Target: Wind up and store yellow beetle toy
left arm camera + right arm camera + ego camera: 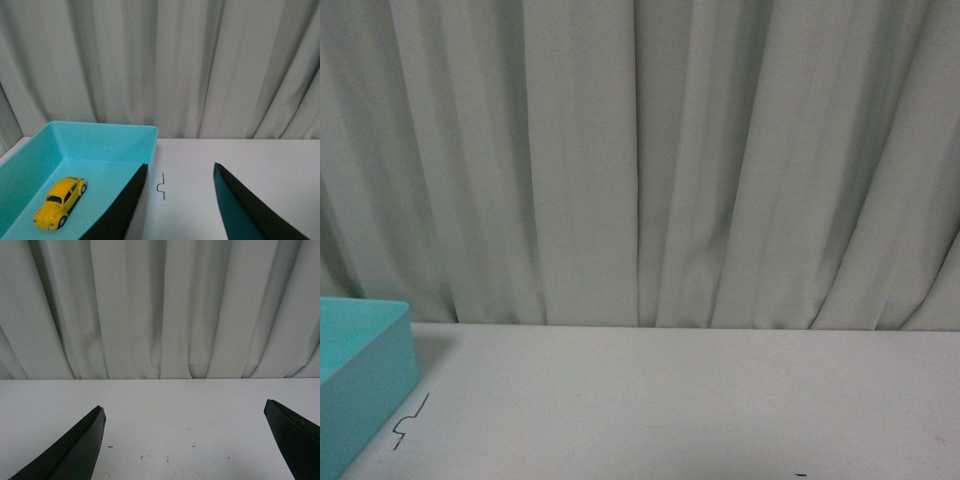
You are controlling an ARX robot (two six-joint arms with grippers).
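Both grippers hold nothing: the left gripper (pixel 180 200) has its fingers (pixel 125 210) spread, and the right gripper (pixel 185 440) gapes wide over the white table (pixel 175 410). The yellow beetle toy (pixel 60 202) sits inside the turquoise bin (pixel 100 137). Grey curtain (pixel 640 150) hangs behind.

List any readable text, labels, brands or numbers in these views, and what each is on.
None readable in any view.
Yellow beetle toy in the teal bin: no lettering or plate can be made out.
Thin dark squiggle on the white table, next to the bin: a bent line, not a letter or number.
Curtain and both open grippers, left and right: unmarked.
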